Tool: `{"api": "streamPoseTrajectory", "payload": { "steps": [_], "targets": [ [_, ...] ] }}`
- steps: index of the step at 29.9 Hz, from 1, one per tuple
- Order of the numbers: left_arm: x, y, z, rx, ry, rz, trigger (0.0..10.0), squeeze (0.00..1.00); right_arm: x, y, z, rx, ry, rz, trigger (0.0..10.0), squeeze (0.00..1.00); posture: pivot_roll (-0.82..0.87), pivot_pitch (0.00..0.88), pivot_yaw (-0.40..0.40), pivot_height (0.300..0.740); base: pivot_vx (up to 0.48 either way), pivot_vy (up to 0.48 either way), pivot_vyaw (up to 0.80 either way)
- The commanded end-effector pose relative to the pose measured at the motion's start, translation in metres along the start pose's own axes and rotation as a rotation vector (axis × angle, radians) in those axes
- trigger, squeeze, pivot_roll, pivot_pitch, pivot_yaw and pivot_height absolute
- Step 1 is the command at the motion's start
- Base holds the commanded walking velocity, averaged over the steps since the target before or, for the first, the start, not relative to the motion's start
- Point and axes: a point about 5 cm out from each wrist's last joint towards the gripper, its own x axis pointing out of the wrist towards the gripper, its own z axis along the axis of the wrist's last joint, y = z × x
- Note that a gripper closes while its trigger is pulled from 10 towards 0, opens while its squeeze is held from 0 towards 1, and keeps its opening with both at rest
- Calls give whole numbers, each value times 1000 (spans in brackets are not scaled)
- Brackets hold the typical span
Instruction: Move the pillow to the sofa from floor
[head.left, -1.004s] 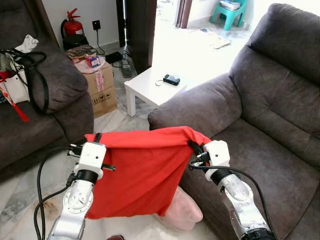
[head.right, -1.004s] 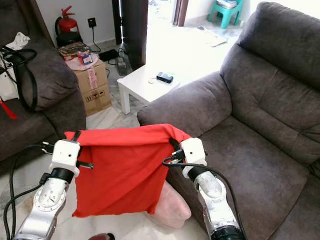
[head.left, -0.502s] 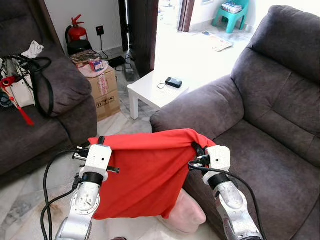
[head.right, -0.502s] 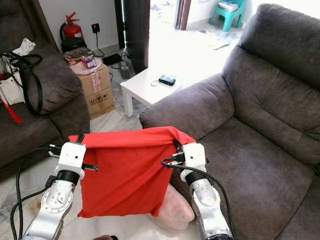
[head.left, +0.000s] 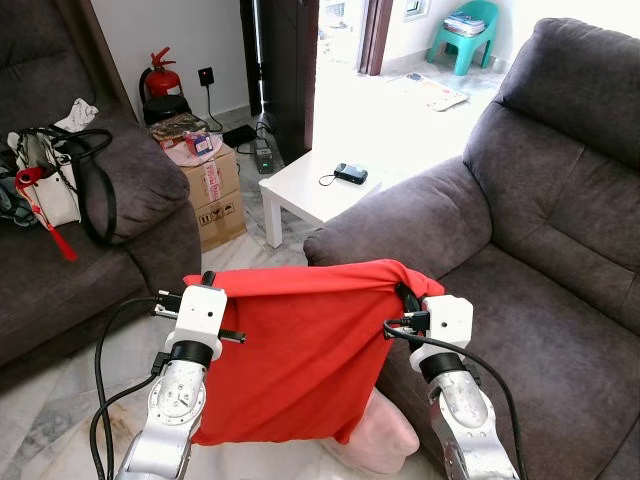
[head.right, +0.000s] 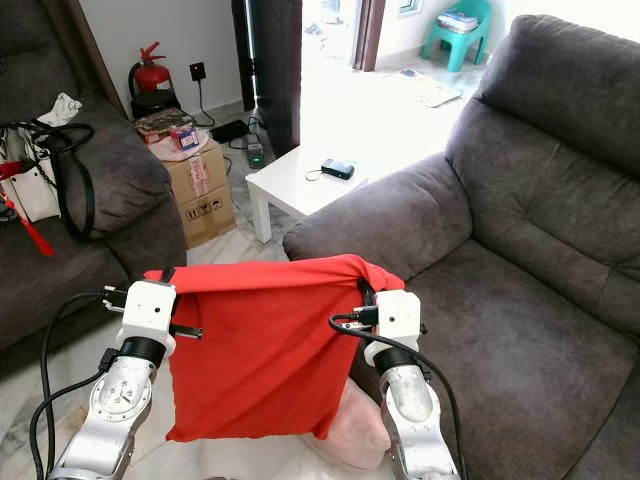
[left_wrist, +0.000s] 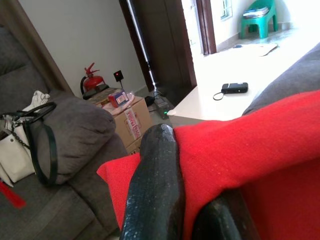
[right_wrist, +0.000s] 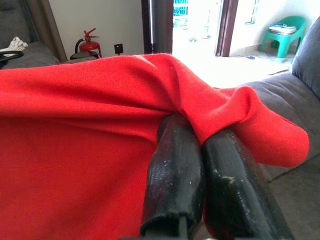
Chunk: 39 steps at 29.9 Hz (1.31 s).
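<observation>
Now the left claw (head.left: 205, 278) and right claw (head.left: 403, 293), both pinched shut, stretch the red pillow (head.left: 290, 350) level, the sofa (head.left: 540, 330) rightward, nearer the right arm.

grey armchair (head.left: 90, 200) left | white side table (head.left: 305, 190) centre | bright doorway (head.left: 340, 30) | marble floor (head.left: 50, 400)

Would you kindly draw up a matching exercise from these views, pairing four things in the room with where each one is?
Things:
1. red pillow
2. fire extinguisher
3. black phone
4. white handbag

Places:
A. on the white side table
B. on the left sofa
C. held up between the left gripper and right gripper
D. on the floor by the wall

Pairs: 1-C, 2-D, 3-A, 4-B
</observation>
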Motion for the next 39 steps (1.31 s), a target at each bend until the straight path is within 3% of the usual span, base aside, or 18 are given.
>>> {"api": "streamPoseTrajectory", "payload": {
  "steps": [1,6,11,24,39],
  "targets": [
    [4,24,8,-10,-34,104,10000,0,-3,-33,17,11,-78,-171,10000,0,147,33,-34,740,0,0,0],
    [11,17,17,-19,-71,79,10000,0,-3,-31,18,10,-71,-161,10000,0,150,34,-44,740,0,0,0],
    [8,6,19,-30,-75,36,10000,0,-3,-28,19,13,-71,-147,10000,0,148,27,-47,740,0,0,0],
    [10,0,23,-57,-98,8,10000,0,-2,-29,23,30,-69,-145,10000,0,140,7,-53,740,0,0,0],
    [6,2,22,-57,-95,16,10000,0,-3,-34,24,26,-60,-140,10000,0,141,36,-59,740,0,0,0]
  ]
}}
